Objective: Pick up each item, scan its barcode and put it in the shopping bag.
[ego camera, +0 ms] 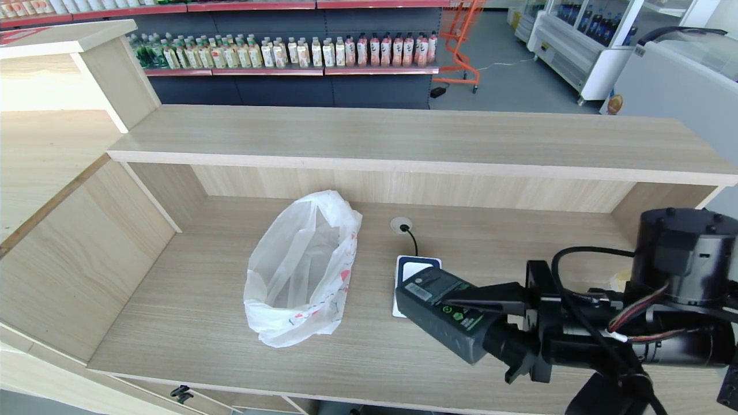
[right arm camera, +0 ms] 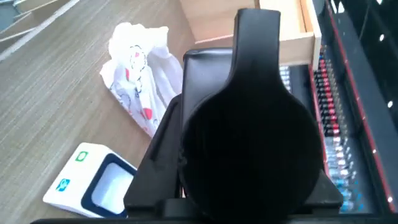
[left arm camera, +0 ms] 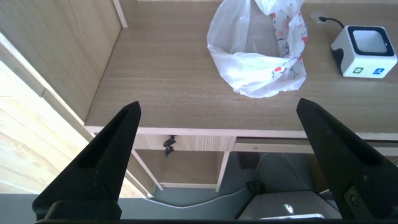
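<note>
Lying between the right gripper's [ego camera: 455,314] fingers [ego camera: 490,294], dark box [ego camera: 441,331] overhangs scanner [ego camera: 412,268].

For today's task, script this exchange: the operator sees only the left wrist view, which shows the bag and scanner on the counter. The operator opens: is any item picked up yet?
Observer: Yes, the right gripper is shut on a dark box.
Operator: Where is it relative to the scanner?
Observer: In the head view it hangs over the scanner, hiding its nearer part.
Operator: Which way does its label face?
Observer: A white label sits on the box's upper face, turned upward.
</note>
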Available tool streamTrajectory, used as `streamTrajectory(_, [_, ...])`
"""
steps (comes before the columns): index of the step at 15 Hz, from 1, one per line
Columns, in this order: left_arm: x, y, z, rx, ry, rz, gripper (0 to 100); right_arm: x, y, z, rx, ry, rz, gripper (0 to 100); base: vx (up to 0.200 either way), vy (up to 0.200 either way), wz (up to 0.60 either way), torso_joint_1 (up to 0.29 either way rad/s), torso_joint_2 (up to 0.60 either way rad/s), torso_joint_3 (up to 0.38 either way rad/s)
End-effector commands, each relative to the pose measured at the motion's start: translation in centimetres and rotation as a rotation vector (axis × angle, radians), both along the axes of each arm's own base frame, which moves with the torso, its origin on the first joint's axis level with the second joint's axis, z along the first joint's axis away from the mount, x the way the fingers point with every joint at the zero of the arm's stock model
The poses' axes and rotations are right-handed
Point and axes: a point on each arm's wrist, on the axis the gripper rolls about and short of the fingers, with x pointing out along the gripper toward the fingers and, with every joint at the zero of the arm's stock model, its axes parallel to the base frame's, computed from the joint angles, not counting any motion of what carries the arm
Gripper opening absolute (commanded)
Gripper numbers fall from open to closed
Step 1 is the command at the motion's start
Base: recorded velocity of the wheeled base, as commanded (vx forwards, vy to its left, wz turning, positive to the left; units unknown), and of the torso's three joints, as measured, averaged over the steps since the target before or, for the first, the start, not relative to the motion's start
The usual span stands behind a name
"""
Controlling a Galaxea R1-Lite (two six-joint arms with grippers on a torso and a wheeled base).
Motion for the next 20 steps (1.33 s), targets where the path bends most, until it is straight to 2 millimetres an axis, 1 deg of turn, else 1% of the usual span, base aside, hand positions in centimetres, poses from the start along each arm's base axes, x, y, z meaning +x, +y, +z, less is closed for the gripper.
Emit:
streamTrajectory(1, [0.0,0.0,0.0,0.0,0.002,-0.001,100,-1.3,-3.8,2.5,0.161,0.161,-0.208,0,0.0,0.0,0.0,0.0,0.0,0.0])
streamTrajectory(2, [0.0,0.0,0.0,0.0,0.002,-0.001,100,-0.8,-5.3,2.9,0.258,0.313,-0.306,0,0.0,0.0,0.0,0.0,0.0,0.0])
streamTrajectory(3, [0.0,0.0,0.0,0.0,0.0,-0.001,100,-0.4,-6.9,3.2,0.394,0.503,-0.44,0,0.0,0.0,0.0,0.0,0.0,0.0])
streamTrajectory(4, [0.0,0.0,0.0,0.0,0.0,-0.001,100,-0.4,-6.9,3.2,0.394,0.503,-0.44,0,0.0,0.0,0.0,0.0,0.0,0.0])
streamTrajectory(5, [0.0,0.0,0.0,0.0,0.0,-0.001,100,0.7,-8.8,2.3,0.713,0.831,-0.842,0,0.0,0.0,0.0,0.0,0.0,0.0])
streamTrajectory(6, [0.0,0.0,0.0,0.0,0.0,-0.001,100,1.5,-8.2,1.3,0.892,1.096,-0.981,0,0.0,0.0,0.0,0.0,0.0,0.0])
streamTrajectory(7, [0.0,0.0,0.0,0.0,0.003,-0.001,100,1.6,-7.8,1.1,0.942,1.203,-0.996,0,0.0,0.0,0.0,0.0,0.0,0.0])
streamTrajectory(8, [0.0,0.0,0.0,0.0,0.0,-0.001,100,1.9,-7.3,0.5,1.016,1.398,-1.035,0,0.0,0.0,0.0,0.0,0.0,0.0])
streamTrajectory(9, [0.0,0.0,0.0,0.0,0.002,0.001,100,2.8,-6.7,-0.6,1.074,1.577,-1.097,0,0.0,0.0,0.0,0.0,0.0,0.0])
streamTrajectory(10, [0.0,0.0,0.0,0.0,0.0,-0.001,100,3.2,-6.3,-1.0,1.087,1.629,-1.111,0,0.0,0.0,0.0,0.0,0.0,0.0])
streamTrajectory(11, [0.0,0.0,0.0,0.0,0.002,-0.001,100,4.5,-5.5,-2.2,1.131,1.716,-1.162,0,0.0,0.0,0.0,0.0,0.0,0.0])
streamTrajectory(12, [0.0,0.0,0.0,0.0,0.002,-0.001,100,5.5,-5.1,-2.8,1.137,1.728,-1.191,0,0.0,0.0,0.0,0.0,0.0,0.0])
streamTrajectory(13, [0.0,0.0,0.0,0.0,0.002,0.001,100,6.5,-4.6,-3.0,1.149,1.752,-1.192,0,0.0,0.0,0.0,0.0,0.0,0.0])
streamTrajectory(15, [0.0,0.0,0.0,0.0,0.002,-0.001,100,7.9,-2.3,-2.7,1.171,1.825,-1.141,0,0.0,0.0,0.0,0.0,0.0,0.0])
streamTrajectory(16, [0.0,0.0,0.0,0.0,0.002,0.001,100,8.3,-1.5,-2.6,1.161,1.835,-1.125,0,0.0,0.0,0.0,0.0,0.0,0.0])
streamTrajectory(17, [0.0,0.0,0.0,0.0,0.0,-0.001,100,8.7,-0.4,-3.1,1.131,1.847,-1.119,0,0.0,0.0,0.0,0.0,0.0,0.0])
streamTrajectory(20, [0.0,0.0,0.0,0.0,0.0,-0.001,100,10.1,1.2,-4.7,1.086,1.848,-1.15,0,0.0,0.0,0.0,0.0,0.0,0.0])
